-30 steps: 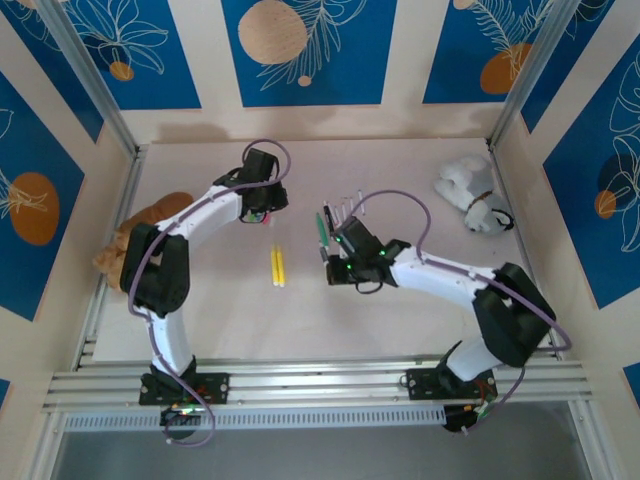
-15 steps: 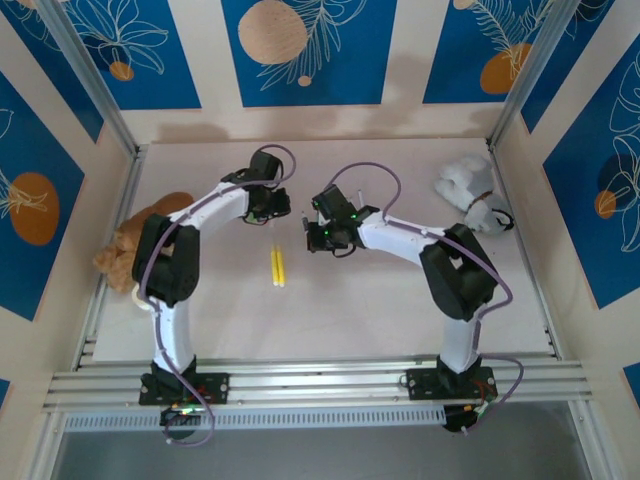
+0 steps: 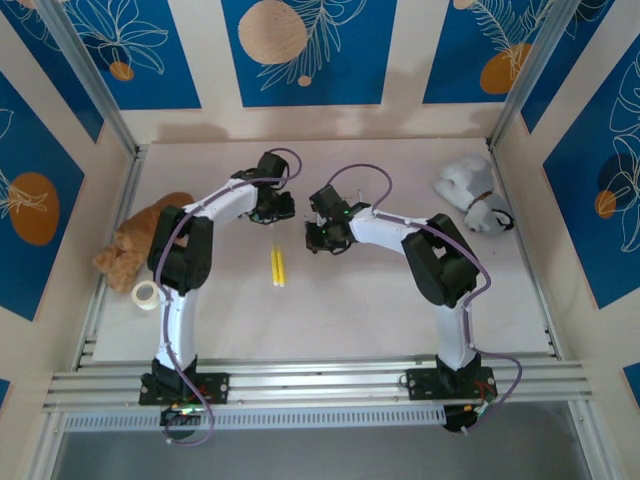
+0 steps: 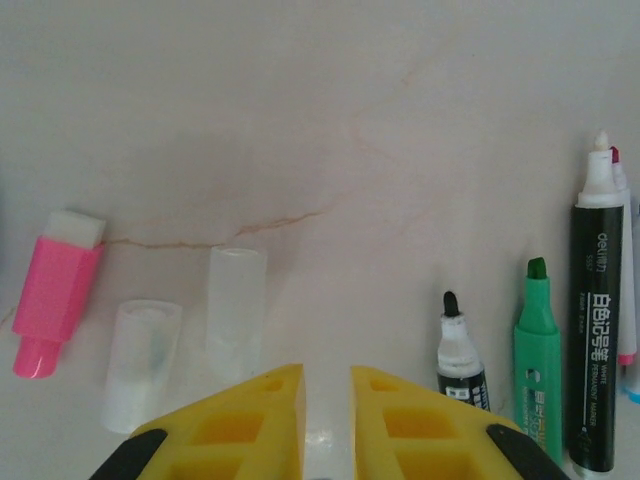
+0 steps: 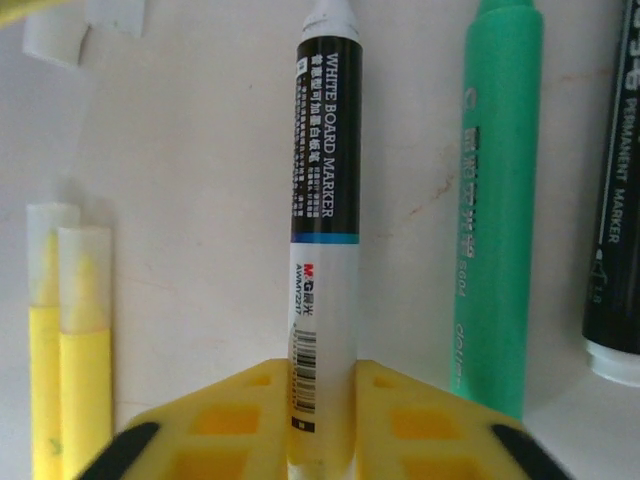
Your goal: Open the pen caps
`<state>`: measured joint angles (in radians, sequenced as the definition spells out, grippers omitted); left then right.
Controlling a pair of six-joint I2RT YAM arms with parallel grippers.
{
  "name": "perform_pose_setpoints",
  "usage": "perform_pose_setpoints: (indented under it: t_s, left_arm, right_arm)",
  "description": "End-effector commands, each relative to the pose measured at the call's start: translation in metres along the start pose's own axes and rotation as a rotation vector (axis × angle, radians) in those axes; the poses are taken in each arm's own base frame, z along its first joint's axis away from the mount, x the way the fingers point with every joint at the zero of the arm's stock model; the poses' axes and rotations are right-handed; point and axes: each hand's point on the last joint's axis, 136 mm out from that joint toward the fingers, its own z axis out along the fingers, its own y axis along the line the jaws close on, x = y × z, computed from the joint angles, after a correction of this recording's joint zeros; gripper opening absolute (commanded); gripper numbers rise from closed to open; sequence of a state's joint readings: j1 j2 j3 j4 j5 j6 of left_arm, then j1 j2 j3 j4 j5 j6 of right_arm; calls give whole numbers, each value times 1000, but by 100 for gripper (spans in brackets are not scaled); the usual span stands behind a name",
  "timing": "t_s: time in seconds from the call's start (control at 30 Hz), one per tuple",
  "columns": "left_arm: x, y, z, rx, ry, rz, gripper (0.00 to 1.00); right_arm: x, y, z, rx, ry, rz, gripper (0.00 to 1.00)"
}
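Two clear pen caps [image 4: 236,310] lying side by side on the table, pink cap [image 4: 55,290] left of them
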<state>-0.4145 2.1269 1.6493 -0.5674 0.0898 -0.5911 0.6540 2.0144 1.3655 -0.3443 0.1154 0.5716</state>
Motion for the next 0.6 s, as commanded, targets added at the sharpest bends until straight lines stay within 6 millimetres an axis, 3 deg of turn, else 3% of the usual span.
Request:
perform_pose_setpoints:
  t_s: [0.0, 0.07, 0.57]
  left_arm:
    - [-1, -1, 0, 7, 23, 17, 10]
    - [0, -1, 2, 7, 28, 19, 14]
    - [6, 3, 16, -2, 73, 4, 23]
  right_arm:
    - [-1, 0, 0, -3, 16, -7, 29]
    - [-1, -2, -1, -2, 20, -5, 31]
    - [-1, -10, -9, 30, 11, 0, 29]
